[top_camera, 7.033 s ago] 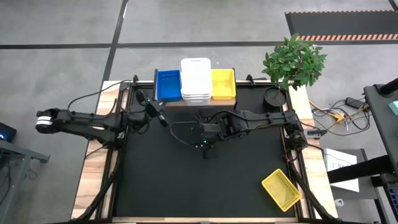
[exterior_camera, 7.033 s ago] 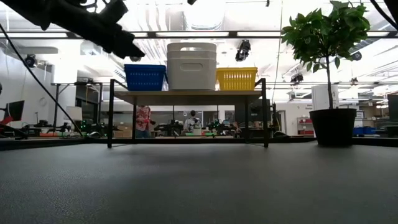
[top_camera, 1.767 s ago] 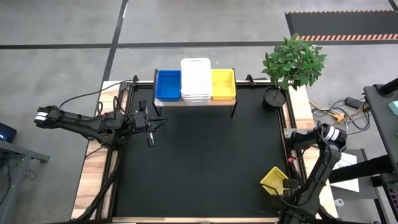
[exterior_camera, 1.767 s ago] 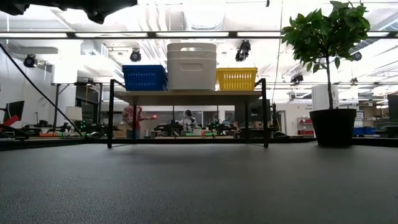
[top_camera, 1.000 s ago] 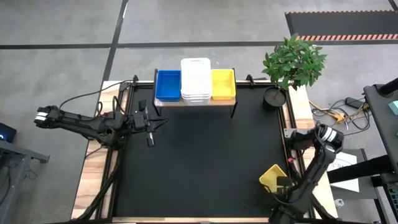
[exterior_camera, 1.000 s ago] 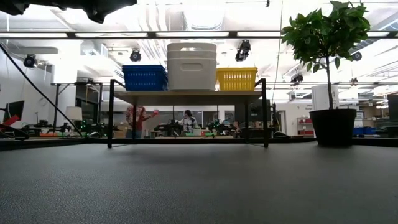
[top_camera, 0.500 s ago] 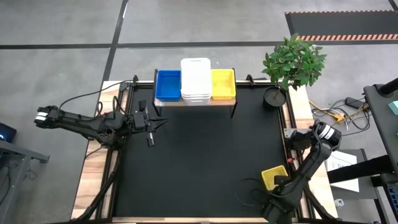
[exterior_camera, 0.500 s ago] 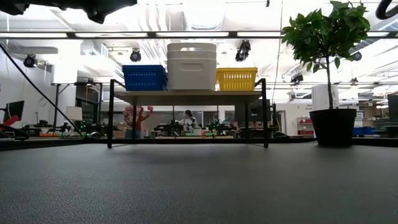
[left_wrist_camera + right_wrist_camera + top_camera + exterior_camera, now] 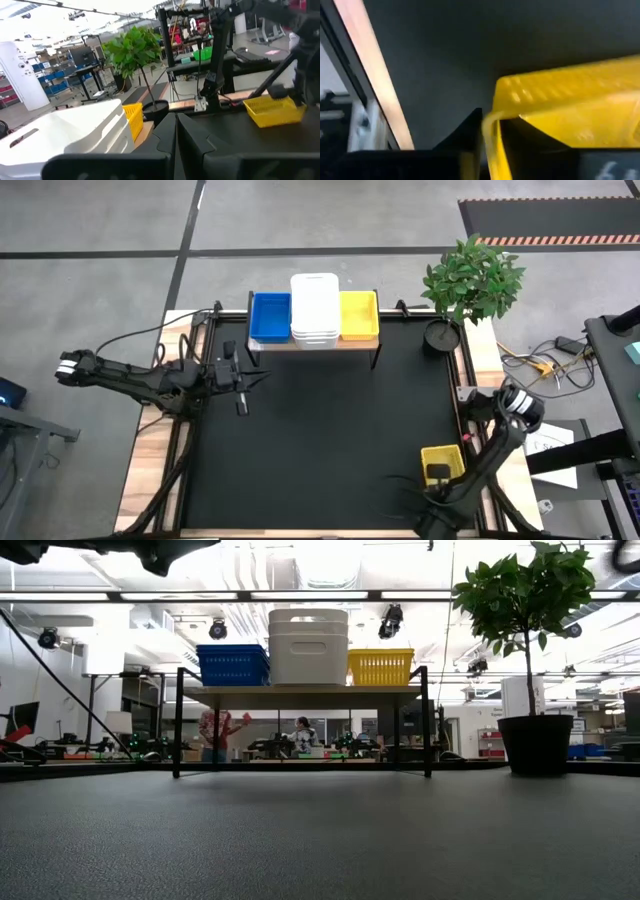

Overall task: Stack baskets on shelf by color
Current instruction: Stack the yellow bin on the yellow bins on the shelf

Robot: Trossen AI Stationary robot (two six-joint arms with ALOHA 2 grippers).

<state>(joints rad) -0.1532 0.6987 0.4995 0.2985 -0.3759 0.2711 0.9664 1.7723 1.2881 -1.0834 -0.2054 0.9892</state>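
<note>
Black tabletop (image 9: 330, 430): yellow basket (image 9: 441, 462) wall was pinched between right gripper (image 9: 490, 145) fingers near front-right corner; left gripper (image 9: 240, 380) was clenched, empty.

Blue (image 9: 269, 316), white (image 9: 315, 305), yellow baskets (image 9: 359, 314).

You have the black table (image 9: 330, 430) open across the frame's middle. At top centre the shelf (image 9: 315, 343) blocks the way, carrying blue baskets (image 9: 270, 317), white baskets (image 9: 315, 308) and yellow baskets (image 9: 359, 315). A potted plant (image 9: 470, 280) crowds the upper right; a yellow basket (image 9: 443, 463) sits lower right, pinched in the right gripper.
</note>
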